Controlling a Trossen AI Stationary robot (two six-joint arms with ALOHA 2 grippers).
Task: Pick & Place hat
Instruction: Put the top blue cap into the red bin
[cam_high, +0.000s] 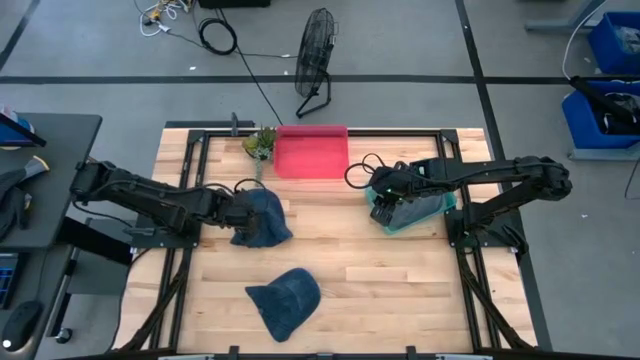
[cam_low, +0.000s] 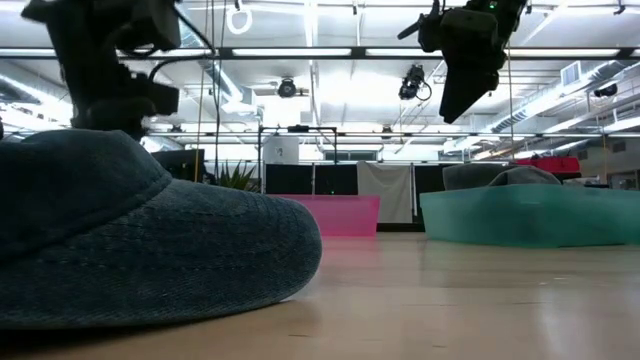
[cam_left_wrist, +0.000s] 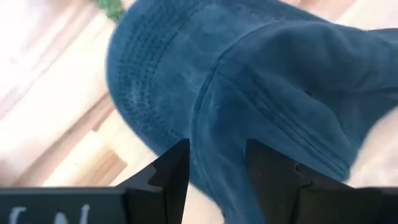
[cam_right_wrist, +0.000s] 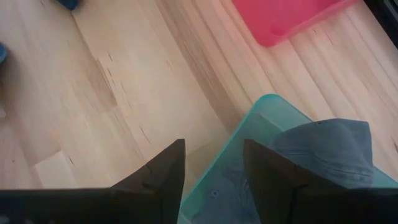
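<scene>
A dark blue cap (cam_high: 266, 216) lies crumpled at the table's middle left, and my left gripper (cam_high: 240, 210) is part open over it. The cap fills the left wrist view (cam_left_wrist: 280, 74). A second blue cap (cam_high: 287, 298) rests on the table nearer the front and fills the foreground of the low view (cam_low: 130, 240). A grey cap (cam_right_wrist: 329, 149) lies inside a teal bin (cam_high: 440, 205). My right gripper (cam_high: 383, 192) hangs part open and empty above that bin's left rim (cam_right_wrist: 261, 106). My left gripper holds its two fingers apart over the cap's cloth, close to the seam where the stitched brim meets the crown (cam_left_wrist: 208, 134). The fingers come from the table's left, slanting down. The cap lies on the table.
A pink bin (cam_high: 310, 150) stands at the far middle, with a small green plant (cam_high: 260, 143) to its left. The teal bin also shows at the right of the low view (cam_low: 520, 225). Bare wood lies between the two blue caps and at the front right.
</scene>
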